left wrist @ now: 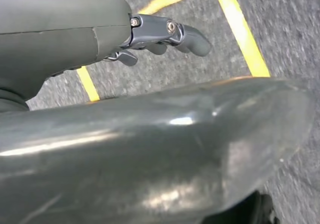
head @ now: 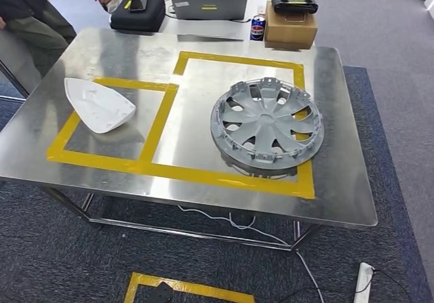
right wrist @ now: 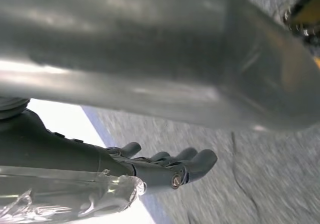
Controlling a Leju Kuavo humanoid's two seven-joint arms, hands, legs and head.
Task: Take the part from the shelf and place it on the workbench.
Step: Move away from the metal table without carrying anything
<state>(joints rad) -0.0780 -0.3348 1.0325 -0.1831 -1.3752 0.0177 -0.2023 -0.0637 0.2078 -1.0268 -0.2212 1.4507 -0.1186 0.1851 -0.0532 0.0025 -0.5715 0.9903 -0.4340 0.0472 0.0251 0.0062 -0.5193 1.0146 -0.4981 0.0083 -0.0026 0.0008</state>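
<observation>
While both hang, left hand and right hand are empty.

A grey plastic wheel cover, round with curved spokes and open slots between them, lies on the shiny metal tabletop. It sits inside the larger rectangle of yellow tape, toward that rectangle's right side, with its right edge overlapping the tape strip. It is slightly tilted, its near edge raised a little off the surface, clips standing up around its rim. A white, smooth, roughly triangular plastic shell lies on the tabletop's left part, across the far-left corner of the smaller taped rectangle.
</observation>
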